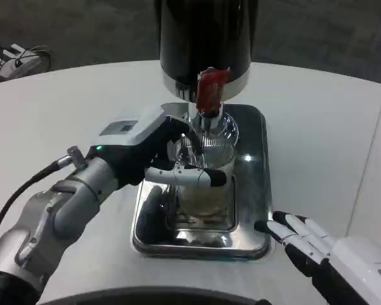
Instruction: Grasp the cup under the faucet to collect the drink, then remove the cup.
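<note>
Right hand point(305, 244): lower right corner of the head view, at the near right corner of the tray, fingers stretched forward and slightly apart, holding nothing. The black fingertips appear just beside the tray's rim; whether they touch it cannot be told.

Left forearm point(57, 213): silver, entering from the lower left and angled up toward the centre, with a black cable point(25, 187) looping along its outer side.

Tray point(251, 244): polished steel, rectangular with rounded corners, resting on the white worktop point(317, 133) at centre. A raised inner grid sits in its middle, under the cup.

Left hand point(155, 149): white back uppermost, a small green light at the wrist. Fingers are wrapped round the cup from the left, one white and black finger crossing the near face of the glass.

Cup point(206, 187): clear ribbed glass, held upright above the tray's grid, directly below the faucet. A pale yellowish liquid fills its lower part.

Faucet point(211, 89): red lever tap projecting from the dispenser's base, its chrome spout pointing down into the cup's mouth.

Dispenser point(203, 38): black cylindrical body with a silver band at the bottom, standing at the tray's far edge.

Far left: grey floor beyond the worktop edge, with a white object and cables point(13, 57) lying on it.
</note>
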### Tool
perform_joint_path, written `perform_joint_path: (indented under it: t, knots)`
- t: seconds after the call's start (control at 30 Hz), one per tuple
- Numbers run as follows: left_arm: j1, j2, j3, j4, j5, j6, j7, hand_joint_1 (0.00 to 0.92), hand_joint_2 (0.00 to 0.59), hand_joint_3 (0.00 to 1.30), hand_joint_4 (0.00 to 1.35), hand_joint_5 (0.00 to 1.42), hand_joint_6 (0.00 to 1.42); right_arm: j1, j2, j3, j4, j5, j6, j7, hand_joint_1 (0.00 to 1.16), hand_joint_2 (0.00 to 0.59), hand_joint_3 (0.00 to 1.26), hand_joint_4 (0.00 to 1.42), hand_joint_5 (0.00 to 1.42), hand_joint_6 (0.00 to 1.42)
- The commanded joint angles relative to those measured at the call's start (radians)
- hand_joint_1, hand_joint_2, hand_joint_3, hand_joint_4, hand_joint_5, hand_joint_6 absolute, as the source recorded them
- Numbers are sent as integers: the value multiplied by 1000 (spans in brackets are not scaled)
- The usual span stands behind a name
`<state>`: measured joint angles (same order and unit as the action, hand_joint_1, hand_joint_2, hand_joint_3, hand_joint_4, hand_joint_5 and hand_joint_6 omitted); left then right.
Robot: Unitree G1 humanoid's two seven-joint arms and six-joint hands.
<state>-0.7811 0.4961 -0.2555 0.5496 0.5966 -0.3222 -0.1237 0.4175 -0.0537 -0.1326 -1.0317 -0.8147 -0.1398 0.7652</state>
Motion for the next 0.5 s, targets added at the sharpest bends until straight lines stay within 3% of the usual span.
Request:
perform_joint_path:
  t: [0.03, 0.2, 0.5]
  knots:
    - [-4, 18, -15, -3, 4, 15, -35, 87, 38, 571, 458, 703, 1050, 2, -6, -1, -15, 20, 1, -4, 357, 431, 86, 1, 4, 173]
    - [-5, 21, -13, -2, -1, 9, -35, 85, 44, 526, 376, 621, 953, 3, -9, -2, -15, 22, 6, -4, 356, 431, 86, 1, 4, 186]
    - [-10, 27, 0, -13, -16, -9, -21, 74, 46, 513, 331, 589, 933, -12, -22, 6, -15, 17, 29, -2, 359, 428, 94, 1, 4, 190]
